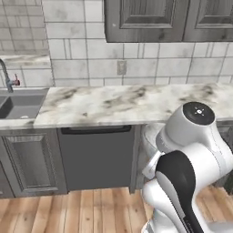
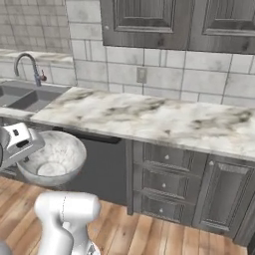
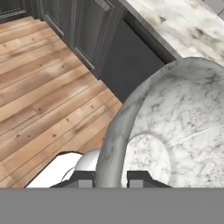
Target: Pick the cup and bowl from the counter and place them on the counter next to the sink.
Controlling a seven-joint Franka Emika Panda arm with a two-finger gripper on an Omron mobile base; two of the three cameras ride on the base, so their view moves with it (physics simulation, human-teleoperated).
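Note:
The pale, stone-mottled bowl (image 3: 175, 118) hangs in the air in front of the dark cabinets, above counter height and over the wood floor. My gripper (image 3: 110, 177) is shut on the bowl's near rim, with one finger on each side of the wall. From the right base the bowl (image 2: 55, 157) shows beside my white hand; from the left base a sliver of the bowl (image 1: 149, 139) peeks out behind my arm. The marble counter (image 1: 123, 104) runs across, bare where it shows. The sink (image 1: 20, 105) lies at its left end. The green cup is out of view.
A curved tap (image 2: 27, 64) stands behind the sink (image 2: 25, 97). A dark dishwasher front (image 1: 95, 157) sits under the counter (image 2: 149, 119), with panelled cabinet doors (image 1: 29, 161) and drawers (image 2: 167, 184) on either side. Upper cabinets (image 1: 145, 20) hang above the tiled wall.

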